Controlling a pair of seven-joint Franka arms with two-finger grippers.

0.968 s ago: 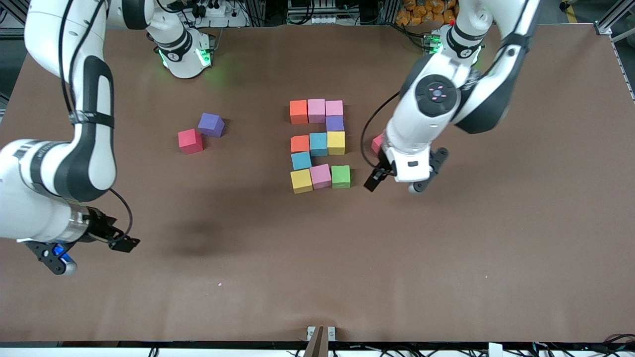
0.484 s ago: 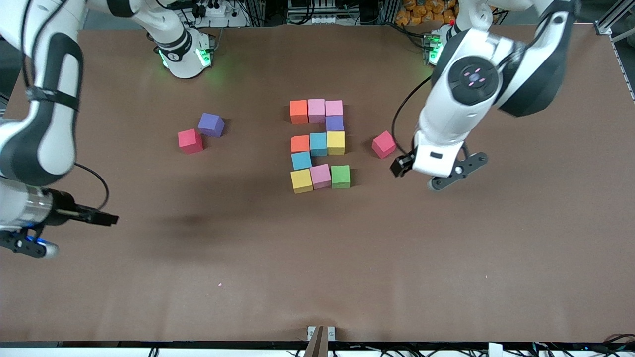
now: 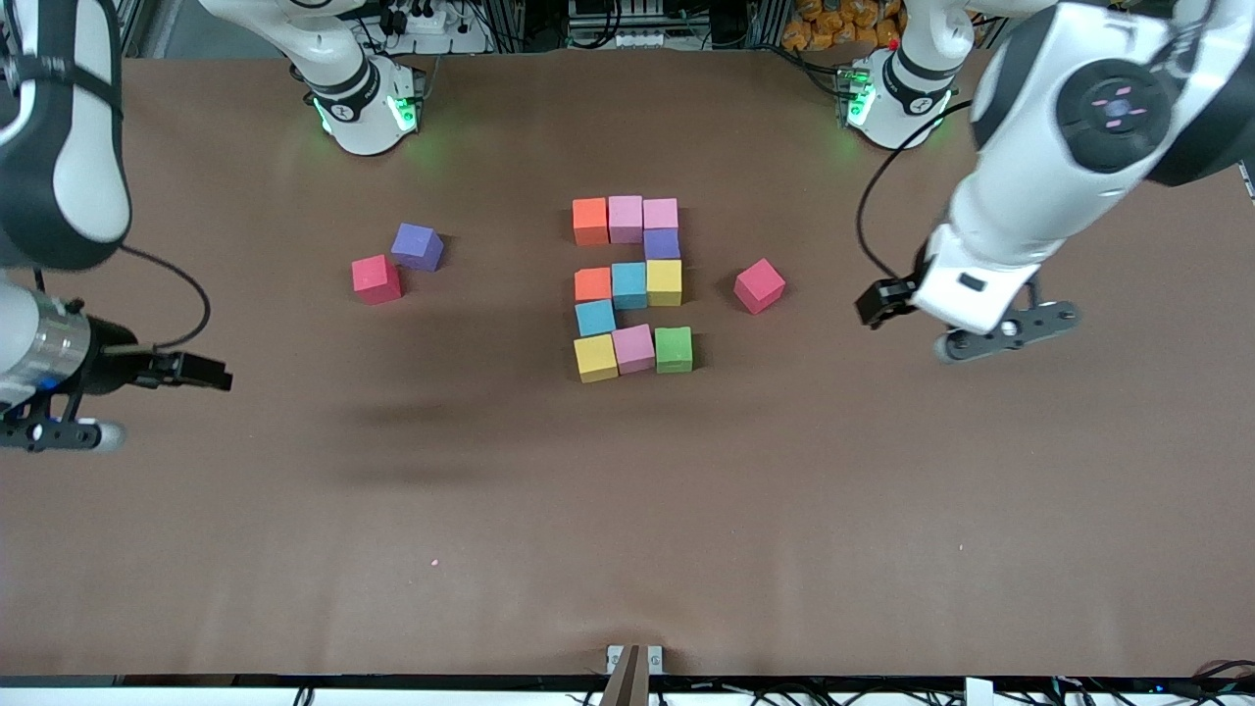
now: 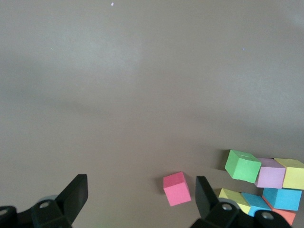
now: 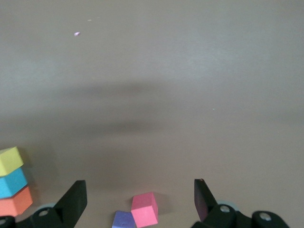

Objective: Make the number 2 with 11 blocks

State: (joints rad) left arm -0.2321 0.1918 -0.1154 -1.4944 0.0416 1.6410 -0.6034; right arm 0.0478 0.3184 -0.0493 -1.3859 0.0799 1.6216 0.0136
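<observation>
Blocks (image 3: 632, 287) lay mid-bench, touching in a figure 2, with a crimson cube (image 3: 760, 285) beside them toward the left arm's end and another crimson cube (image 3: 376, 278) touching a loose purple cube (image 3: 418, 246) toward the right arm's end. The left end effector (image 3: 966, 328) and the right end effector (image 3: 127, 397) hung empty over bare bench (image 3: 627, 529), fingers spread.
</observation>
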